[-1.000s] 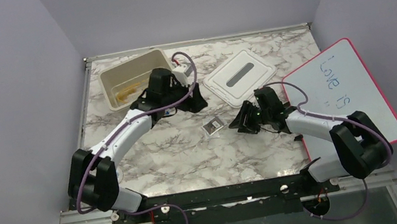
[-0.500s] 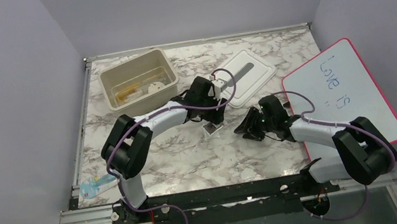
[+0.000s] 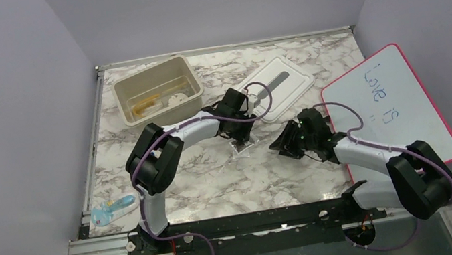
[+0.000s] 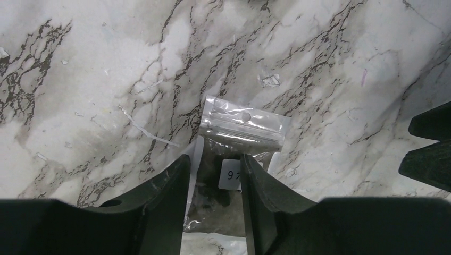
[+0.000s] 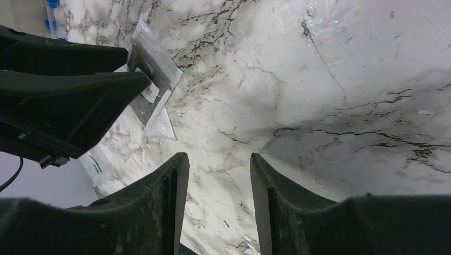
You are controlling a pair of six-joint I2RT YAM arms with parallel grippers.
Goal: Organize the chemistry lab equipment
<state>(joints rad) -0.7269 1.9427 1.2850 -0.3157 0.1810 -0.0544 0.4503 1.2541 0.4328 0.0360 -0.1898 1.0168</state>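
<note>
The black-and-white packet (image 4: 242, 125), a clear zip bag with dark contents and a white label, lies flat on the marble table (image 3: 204, 178). My left gripper (image 4: 215, 159) is open and low over it, one finger on each side of the bag. In the top view the left gripper (image 3: 243, 136) covers most of the packet (image 3: 238, 147). My right gripper (image 3: 281, 143) is open and empty, just right of the packet, over bare marble (image 5: 219, 156). The right wrist view also shows the packet (image 5: 155, 66). Amber tubing (image 3: 144, 103) lies in the beige bin (image 3: 126, 88).
The white lid (image 3: 285, 91) lies behind the grippers. The red-bordered whiteboard (image 3: 399, 81) lies at the right. A light blue item (image 3: 114, 210) lies at the near left edge. Tiny blue pieces (image 5: 52, 10) show at the top left of the right wrist view.
My left arm came down to the packet with its fingers astride it. My right gripper shifted slightly right and toward me.
</note>
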